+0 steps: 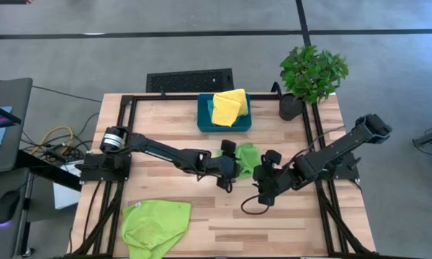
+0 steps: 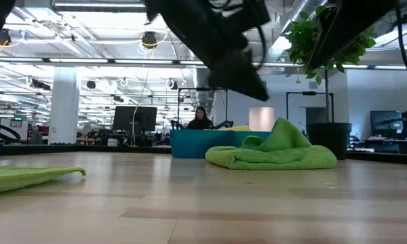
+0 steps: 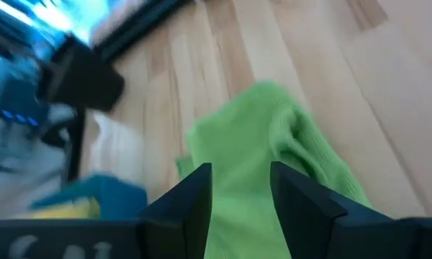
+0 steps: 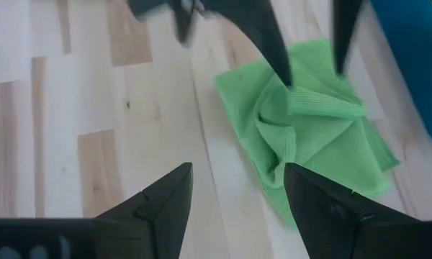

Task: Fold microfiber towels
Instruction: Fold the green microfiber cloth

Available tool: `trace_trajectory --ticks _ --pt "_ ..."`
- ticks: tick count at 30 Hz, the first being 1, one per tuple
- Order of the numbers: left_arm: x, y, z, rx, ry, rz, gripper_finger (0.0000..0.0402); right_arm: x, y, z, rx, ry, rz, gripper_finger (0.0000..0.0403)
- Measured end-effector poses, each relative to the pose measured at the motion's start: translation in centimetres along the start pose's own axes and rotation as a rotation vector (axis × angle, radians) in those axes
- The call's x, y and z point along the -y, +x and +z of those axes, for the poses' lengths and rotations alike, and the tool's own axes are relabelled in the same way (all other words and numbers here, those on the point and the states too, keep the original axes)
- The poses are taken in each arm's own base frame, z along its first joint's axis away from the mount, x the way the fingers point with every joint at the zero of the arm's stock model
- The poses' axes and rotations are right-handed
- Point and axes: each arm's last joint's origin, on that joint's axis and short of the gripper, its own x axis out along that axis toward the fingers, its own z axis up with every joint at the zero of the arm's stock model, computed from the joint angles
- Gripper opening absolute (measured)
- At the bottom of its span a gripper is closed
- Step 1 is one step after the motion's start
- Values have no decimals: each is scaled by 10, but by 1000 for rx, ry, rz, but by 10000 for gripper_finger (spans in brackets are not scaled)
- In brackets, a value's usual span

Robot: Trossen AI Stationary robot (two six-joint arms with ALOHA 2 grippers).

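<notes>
- Landmark: the teal bin (image 1: 205, 122) at the far edge of the surface (image 1: 273, 223). All places below are given relative to it.
- Nearest the front edge, well apart from the bin and toward the left arm's side: a lime green towel (image 1: 155, 224) lies spread and rumpled, overhanging the front edge, unfolded and untouched.
- Mid-surface, just in front of the bin: the second lime green towel (image 1: 248, 159) sits in a loose bundle, part folded, with a raised peak and a rolled lower edge in the low view (image 2: 275, 152).
- Left claw (image 1: 227, 165): beside this bundle on the side away from the plant, fingers parted, nothing between them in the wrist view; the cloth lies beyond the tips.
- Right claw (image 1: 268, 175): on the near side of the same bundle, fingers spread wide, holding nothing.
- Judgement: the step in hand is tidying this fold. The peak should be pressed flat and the edges squared; each claw should take a corner low, at the surface, and draw evenly so that the layers do not drag apart.
- Risk, as judged: a pinch on the top layer only would undo the fold.
- In the bin: a yellow towel (image 1: 229, 107), draped over the rim.
- To the right of the bin, at the far corner: a potted plant (image 1: 311, 75).
- A teal towel cannot be made out.
</notes>
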Motion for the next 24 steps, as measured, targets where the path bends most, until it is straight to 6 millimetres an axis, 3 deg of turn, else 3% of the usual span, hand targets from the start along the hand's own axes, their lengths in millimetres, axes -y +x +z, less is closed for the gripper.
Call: trace_trajectory --ticks 4,9,15,24 --pt "-7 -20 -4 -92 -94 -37 135 7 14 4 -29 22 -40 244" --pt "-9 -43 -11 -204 -210 -80 135 14 44 8 -96 -8 -99 244" --pt "6 -65 -15 -326 -251 -50 135 28 73 15 -149 -27 -120 244" --pt "31 -84 -16 -396 -247 34 135 42 92 19 -209 -32 -57 244"
